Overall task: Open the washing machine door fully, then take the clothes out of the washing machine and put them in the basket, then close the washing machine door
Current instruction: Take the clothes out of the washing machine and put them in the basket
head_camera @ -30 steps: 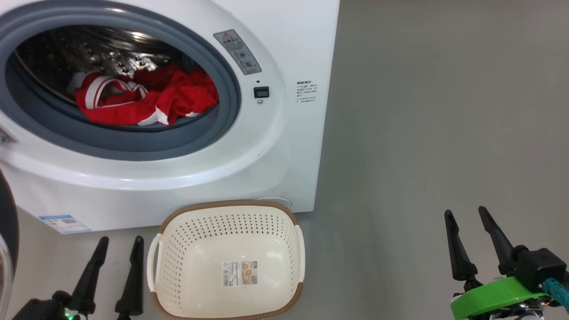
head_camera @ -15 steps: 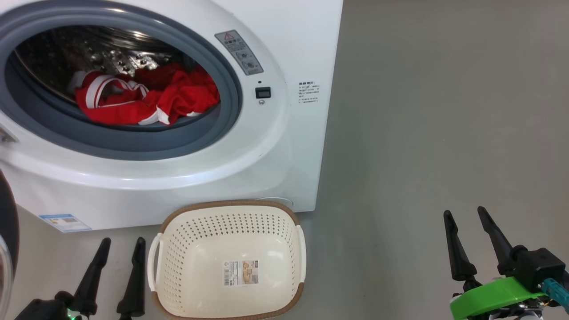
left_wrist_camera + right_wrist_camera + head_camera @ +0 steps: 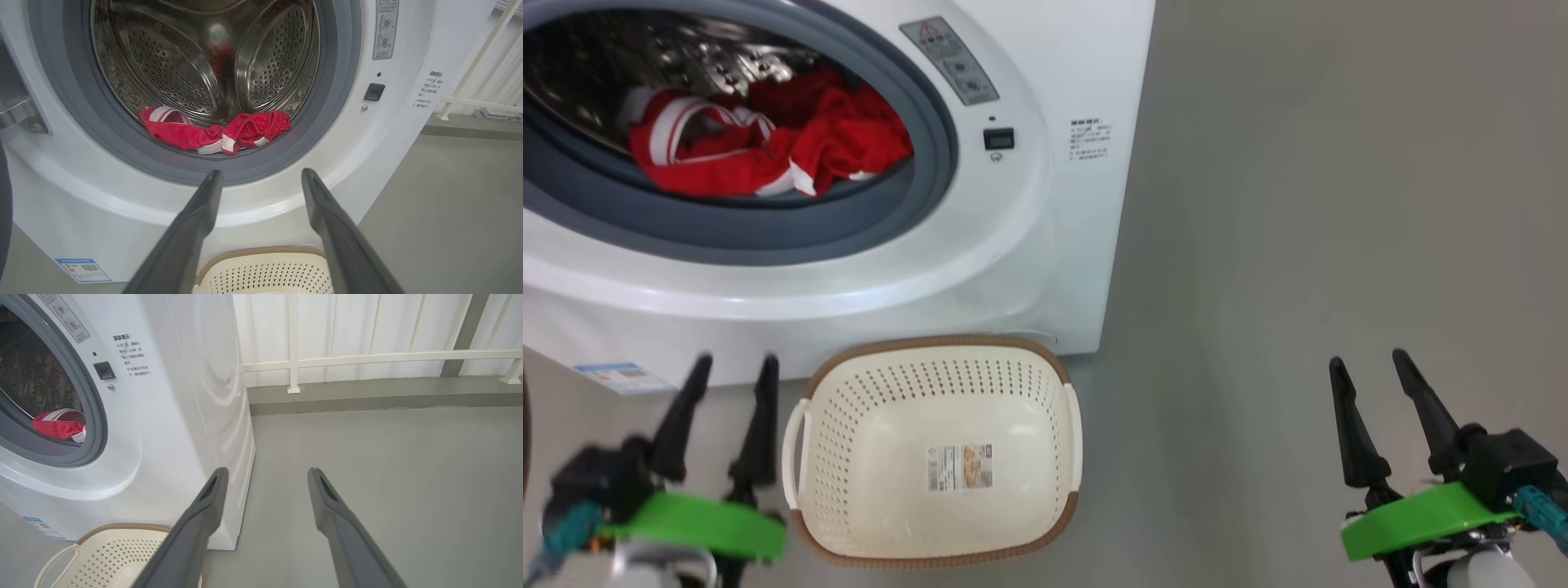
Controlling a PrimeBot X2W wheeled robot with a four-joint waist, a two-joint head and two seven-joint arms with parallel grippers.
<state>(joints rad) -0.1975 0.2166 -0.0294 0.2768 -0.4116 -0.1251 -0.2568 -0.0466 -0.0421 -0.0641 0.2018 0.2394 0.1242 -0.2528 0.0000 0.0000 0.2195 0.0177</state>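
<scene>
The white washing machine (image 3: 1029,245) stands open, its grey ring and steel drum in view. The red clothes (image 3: 768,139) lie at the drum's front lip, also seen as clothes (image 3: 216,132) in the left wrist view. A dark sliver of the washing machine door (image 3: 3,212) shows at that view's left edge. The cream basket (image 3: 931,345) stands empty on the floor before the machine. My left gripper (image 3: 735,363) is open just left of the basket, pointing at the machine's front. My right gripper (image 3: 1368,359) is open over bare floor, well right of the basket.
Grey floor (image 3: 1298,204) spreads to the right of the machine. A white railing (image 3: 367,357) and a low kerb (image 3: 367,400) run along the back wall. A blue label (image 3: 613,376) sits low on the machine's front.
The camera has tilted, shifting the whole picture up a little. My left gripper has moved forward toward the machine, its green wrist band now in view. The right gripper has moved a little too.
</scene>
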